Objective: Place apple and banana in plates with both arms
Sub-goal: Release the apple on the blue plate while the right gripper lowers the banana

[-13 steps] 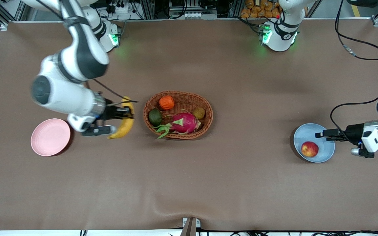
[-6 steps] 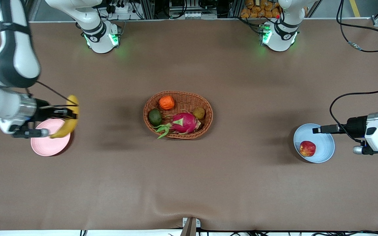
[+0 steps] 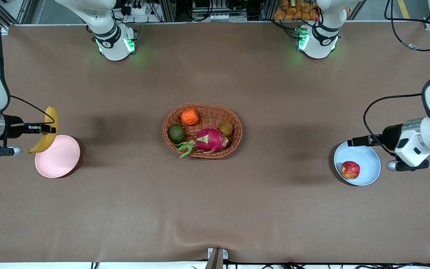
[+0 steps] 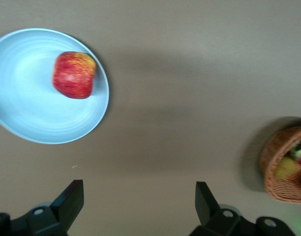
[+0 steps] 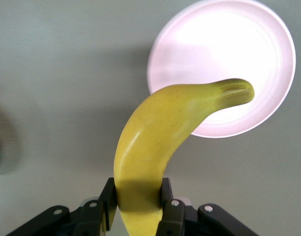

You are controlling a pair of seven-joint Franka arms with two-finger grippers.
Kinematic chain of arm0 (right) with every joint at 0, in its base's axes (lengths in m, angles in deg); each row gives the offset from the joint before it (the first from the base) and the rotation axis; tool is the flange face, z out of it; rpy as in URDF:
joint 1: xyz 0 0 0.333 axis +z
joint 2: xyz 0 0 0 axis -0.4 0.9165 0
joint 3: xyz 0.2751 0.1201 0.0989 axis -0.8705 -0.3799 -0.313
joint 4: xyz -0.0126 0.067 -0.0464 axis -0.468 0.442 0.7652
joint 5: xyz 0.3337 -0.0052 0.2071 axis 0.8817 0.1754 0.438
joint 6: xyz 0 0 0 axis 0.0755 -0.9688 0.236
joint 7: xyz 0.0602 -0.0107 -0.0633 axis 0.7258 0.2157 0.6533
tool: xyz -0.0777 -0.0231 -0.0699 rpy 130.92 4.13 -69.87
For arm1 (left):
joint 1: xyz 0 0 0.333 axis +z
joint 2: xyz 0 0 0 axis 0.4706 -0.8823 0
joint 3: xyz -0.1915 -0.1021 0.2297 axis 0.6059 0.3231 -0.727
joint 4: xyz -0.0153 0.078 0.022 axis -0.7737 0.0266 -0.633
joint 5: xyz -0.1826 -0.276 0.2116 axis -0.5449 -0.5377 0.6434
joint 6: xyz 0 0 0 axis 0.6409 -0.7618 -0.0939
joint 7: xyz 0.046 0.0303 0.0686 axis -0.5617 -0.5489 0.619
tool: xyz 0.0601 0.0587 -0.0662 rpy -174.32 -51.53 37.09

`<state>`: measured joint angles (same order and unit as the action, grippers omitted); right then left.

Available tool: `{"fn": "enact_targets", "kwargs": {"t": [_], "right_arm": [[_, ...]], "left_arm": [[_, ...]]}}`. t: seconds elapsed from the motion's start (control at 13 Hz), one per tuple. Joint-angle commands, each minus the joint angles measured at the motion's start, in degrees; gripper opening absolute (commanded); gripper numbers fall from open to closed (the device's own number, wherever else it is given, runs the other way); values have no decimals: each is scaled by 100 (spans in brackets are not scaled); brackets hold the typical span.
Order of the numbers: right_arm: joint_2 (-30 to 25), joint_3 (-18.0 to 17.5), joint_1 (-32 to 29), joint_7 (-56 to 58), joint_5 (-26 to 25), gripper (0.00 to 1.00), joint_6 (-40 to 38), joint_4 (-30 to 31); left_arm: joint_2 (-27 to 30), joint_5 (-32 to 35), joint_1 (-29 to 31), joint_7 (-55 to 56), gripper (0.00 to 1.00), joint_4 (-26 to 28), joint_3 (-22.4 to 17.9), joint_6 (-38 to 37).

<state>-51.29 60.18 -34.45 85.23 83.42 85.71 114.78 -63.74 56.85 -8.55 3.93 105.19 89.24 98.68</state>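
Observation:
My right gripper [image 3: 47, 129] is shut on the yellow banana [image 3: 46, 131] and holds it in the air over the edge of the pale pink plate [image 3: 60, 158] at the right arm's end of the table. In the right wrist view the banana [image 5: 160, 132] curves over the pink plate [image 5: 229, 54]. The red apple [image 3: 350, 169] lies in the pale blue plate [image 3: 368, 158] at the left arm's end. My left gripper [image 3: 353, 142] is open and empty over that plate's edge. The left wrist view shows the apple [image 4: 74, 74] in the blue plate [image 4: 22, 113].
A brown wicker basket [image 3: 202, 130] stands mid-table with a ridged orange fruit [image 3: 189, 117], a dark green fruit [image 3: 176, 133], a pink dragon fruit [image 3: 207, 140] and a small brownish fruit [image 3: 226, 129]. The basket's edge shows in the left wrist view [image 4: 285, 167].
My right gripper has carried the banana from beside the basket toward the right arm's end, to the pink plate. My left gripper has lifted well above the blue plate.

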Motion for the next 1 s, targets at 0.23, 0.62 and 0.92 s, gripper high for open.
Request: {"fn": "enact_targets", "kwargs": {"t": [0.23, 0.62, 0.92], "right_arm": [[1123, -132, -99, 714, -107, 0, 1141, -501], [1433, -132, -179, 909, -54, 99, 1151, -784], [811, -149, -39, 874, -54, 100, 695, -775]], "left_arm": [[306, 1026, 43, 161, 100, -97, 334, -407], [323, 1351, 34, 179, 100, -1037, 599, -1267], [700, 1564, 34, 223, 100, -1232, 889, -1506]]}}
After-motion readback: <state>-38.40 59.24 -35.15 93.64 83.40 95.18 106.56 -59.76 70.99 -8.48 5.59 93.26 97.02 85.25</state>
